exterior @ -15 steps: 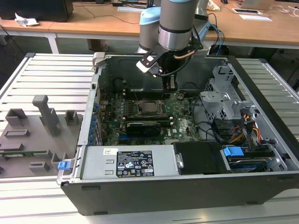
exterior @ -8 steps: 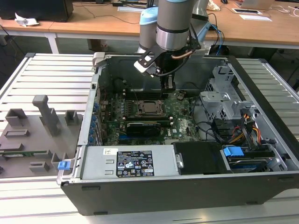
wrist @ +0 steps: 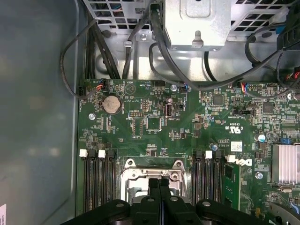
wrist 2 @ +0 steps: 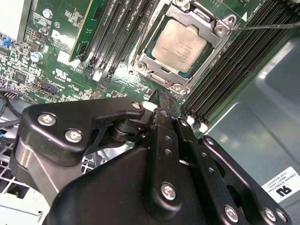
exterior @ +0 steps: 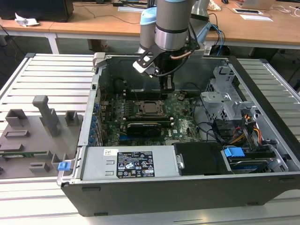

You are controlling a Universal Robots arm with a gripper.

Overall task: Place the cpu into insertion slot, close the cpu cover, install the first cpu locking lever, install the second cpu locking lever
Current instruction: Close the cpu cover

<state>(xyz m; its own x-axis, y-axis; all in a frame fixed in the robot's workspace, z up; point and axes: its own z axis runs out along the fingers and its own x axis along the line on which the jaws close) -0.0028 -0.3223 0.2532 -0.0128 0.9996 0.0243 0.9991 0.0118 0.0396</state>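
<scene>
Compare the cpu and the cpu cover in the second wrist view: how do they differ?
The cpu is a solid square; the cpu cover is a frame with a square window. The cpu's top is smooth and plain; the cpu cover has shaped edges. The cpu sits inside the window, the cpu cover around it. Both are silver-grey and lie flat.

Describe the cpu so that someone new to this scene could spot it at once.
Inside the open computer case, on the green motherboard, a metal-framed socket sits between banks of long black memory slots. The cpu is the flat square in it, silver-grey metal where its neighbours are black.
</scene>
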